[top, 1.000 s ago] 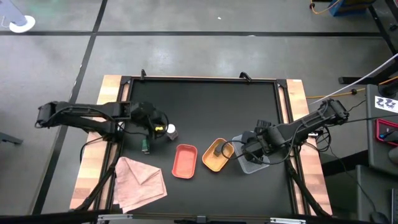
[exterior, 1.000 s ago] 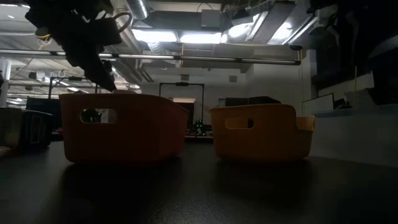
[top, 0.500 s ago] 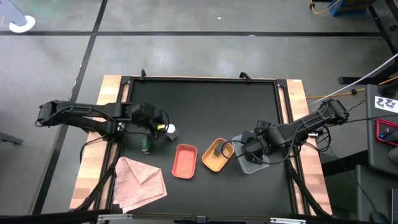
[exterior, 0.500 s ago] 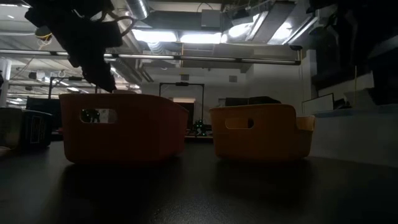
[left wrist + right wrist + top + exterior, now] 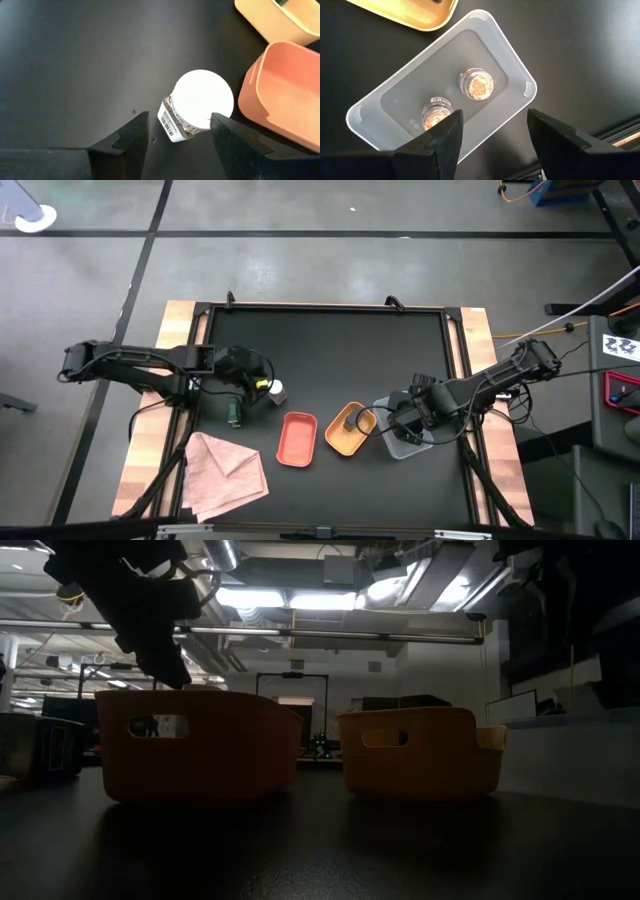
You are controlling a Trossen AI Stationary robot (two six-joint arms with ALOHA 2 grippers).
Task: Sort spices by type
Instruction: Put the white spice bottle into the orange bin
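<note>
While open left jaws hover just short of white-capped jar, red tray close beside

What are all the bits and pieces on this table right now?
White-capped jar: one, standing on the black table left of the red tray, just beyond and below the left gripper's open fingers.
Dark green jar: one, on the table near the cloth.
Dark jar: one, in the yellow tray.
Pinkish-brown jars: two, in the clear grey tray.
Red tray: one, holds nothing, left of the yellow tray.
Pink cloth: one, at the table's front left corner.
Left gripper: open, above and just short of the white-capped jar.
Right gripper: open, above the grey tray.
</note>
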